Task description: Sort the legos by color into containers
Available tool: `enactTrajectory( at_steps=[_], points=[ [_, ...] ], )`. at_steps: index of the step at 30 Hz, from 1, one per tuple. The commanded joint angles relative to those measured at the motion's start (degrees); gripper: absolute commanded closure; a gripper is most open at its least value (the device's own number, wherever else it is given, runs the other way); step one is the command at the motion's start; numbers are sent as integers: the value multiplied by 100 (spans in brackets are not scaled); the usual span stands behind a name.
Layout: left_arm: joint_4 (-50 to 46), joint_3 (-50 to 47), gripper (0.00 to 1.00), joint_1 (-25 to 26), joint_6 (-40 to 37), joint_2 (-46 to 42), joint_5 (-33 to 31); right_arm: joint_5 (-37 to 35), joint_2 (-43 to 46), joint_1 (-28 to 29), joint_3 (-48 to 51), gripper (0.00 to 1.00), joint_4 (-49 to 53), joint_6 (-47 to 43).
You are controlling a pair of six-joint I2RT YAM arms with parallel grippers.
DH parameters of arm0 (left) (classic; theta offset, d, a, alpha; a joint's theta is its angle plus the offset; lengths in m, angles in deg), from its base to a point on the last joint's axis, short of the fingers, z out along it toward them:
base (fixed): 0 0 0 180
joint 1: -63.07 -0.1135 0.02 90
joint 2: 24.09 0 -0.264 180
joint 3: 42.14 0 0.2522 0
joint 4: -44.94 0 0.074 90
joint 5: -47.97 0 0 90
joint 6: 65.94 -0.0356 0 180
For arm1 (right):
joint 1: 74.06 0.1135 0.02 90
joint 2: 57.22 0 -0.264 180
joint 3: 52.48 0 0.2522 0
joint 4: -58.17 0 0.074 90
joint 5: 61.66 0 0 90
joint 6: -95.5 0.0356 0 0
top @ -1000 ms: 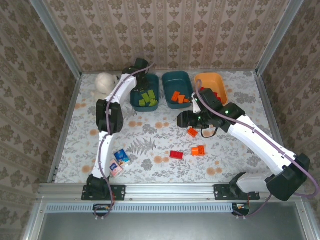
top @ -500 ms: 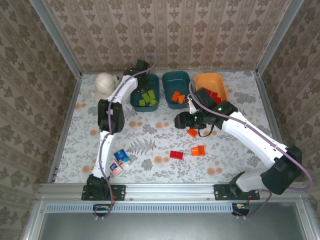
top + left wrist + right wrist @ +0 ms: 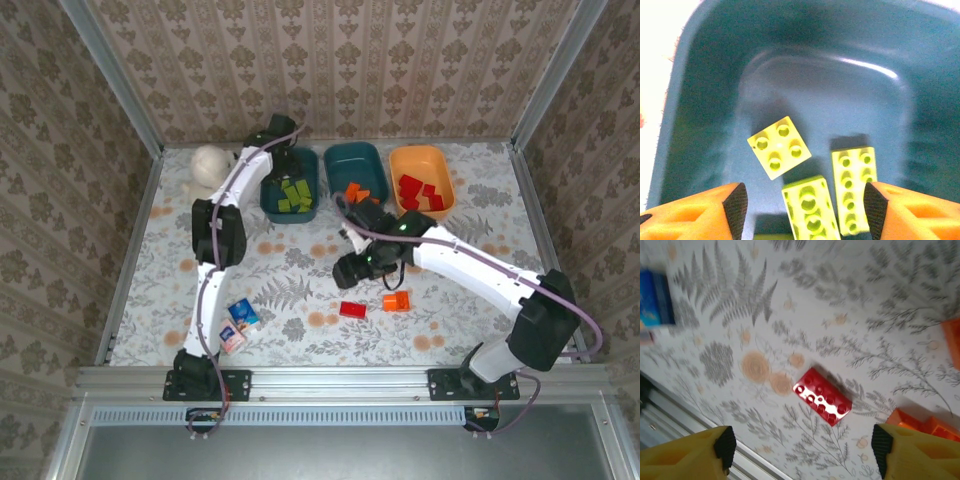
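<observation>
At the near left of the floral-patterned surface (image 3: 470,320) lie two small printed cartons, a pink carton (image 3: 232,339) and a blue carton (image 3: 241,315), touching each other. Further right, a small red rectangular plastic brick (image 3: 351,309) lies loose on the surface, with loose orange plastic bricks (image 3: 397,300) near it on the right. In the right wrist view the red brick lies studs up, apart from the orange ones at the lower right.

The right gripper (image 3: 349,269) hangs above the surface just beyond the red brick. Its yellow fingers (image 3: 690,450) stand wide apart with nothing between them.

Along the far side three shallow rounded plastic tubs stand in a row. The left dark teal tub (image 3: 268,200) holds light green bricks (image 3: 294,195). The middle dark teal tub (image 3: 355,156) holds orange bricks, partly hidden by the right arm. The orange tub (image 3: 418,157) on the right holds red bricks (image 3: 415,190). A white plush bear (image 3: 210,165) sits at the far left, near the left tub.

The left gripper (image 3: 281,150) hangs over the far end of the left teal tub. In the left wrist view its orange fingers (image 3: 700,212) are spread wide and empty above three green bricks lying studs up on the tub floor: one square, two long side by side.
</observation>
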Motion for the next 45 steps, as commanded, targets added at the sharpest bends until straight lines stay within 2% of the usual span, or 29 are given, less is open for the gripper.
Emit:
enactTrajectory(
  at_steps=[1,4,9,13,18,22,27,31,35,41,45],
  points=[
    [22,-15,31,-77,400,-1179,293,-433,-225,406,284,21,410,-600],
    [341,-790,30,-143,682,-2046,640,-625,-444,564,375,20,299,-833],
    [974,-2625,29,-349,1287,-3725,1271,-808,-1189,717,71,20,287,-1222],
    [1042,-3762,29,-420,1508,-4887,1453,-1099,-1817,874,-212,20,500,-1394],
    [952,-4887,29,-429,1725,-6075,1607,-1337,-2197,889,-254,21,442,-1503],
    [1000,-5569,30,-379,1855,-6665,1837,-1314,-2402,889,-196,30,297,-1507],
    [930,-6045,31,-261,1914,-7085,1899,-1305,-2546,891,-204,46,148,-1497],
    [883,-6273,31,-21,1806,-7264,1963,-1259,-2597,860,-235,59,77,-1474],
    [984,-7084,31,269,1714,-7745,2183,-1267,-2422,769,-253,69,62,-1385],
    [1448,-8540,30,328,1957,-8967,2586,-1144,-1457,106,-397,72,256,-963],
    [2177,-9198,29,269,2204,-9019,3059,-1068,-1099,-689,-858,73,333,-854]
  ],
)
